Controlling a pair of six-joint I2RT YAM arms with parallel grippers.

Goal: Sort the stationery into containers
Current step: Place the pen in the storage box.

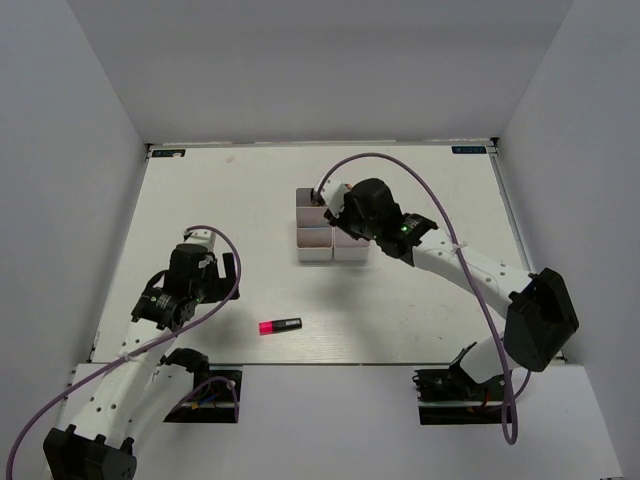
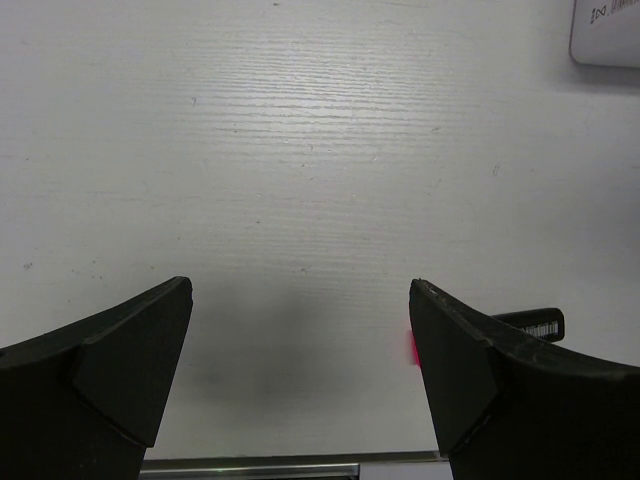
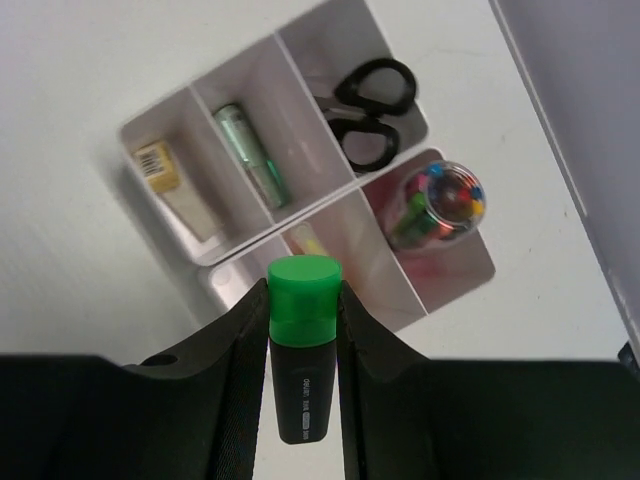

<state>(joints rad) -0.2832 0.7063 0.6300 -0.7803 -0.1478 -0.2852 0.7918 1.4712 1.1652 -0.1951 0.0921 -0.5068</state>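
My right gripper (image 3: 302, 290) is shut on a green-capped highlighter (image 3: 303, 340) with a black body, held upright over the containers (image 3: 455, 285), a block of white square bins. In the top view this gripper (image 1: 338, 213) hangs above the bins (image 1: 315, 247). The bins hold black-handled scissors (image 3: 365, 110), a pale green marker (image 3: 250, 155), a yellow-labelled item (image 3: 165, 175) and a clear tube of coloured bits (image 3: 440, 200). A pink highlighter (image 1: 280, 325) lies on the table near the front edge. My left gripper (image 1: 215, 278) stands open to its left, empty (image 2: 300, 285).
The pink highlighter's black end (image 2: 535, 323) shows just behind my left gripper's right finger (image 2: 470, 360). One corner of the bins (image 2: 605, 35) shows at the far right. White walls enclose the table on three sides. The table's front edge (image 1: 330, 362) runs just beyond the arm bases.
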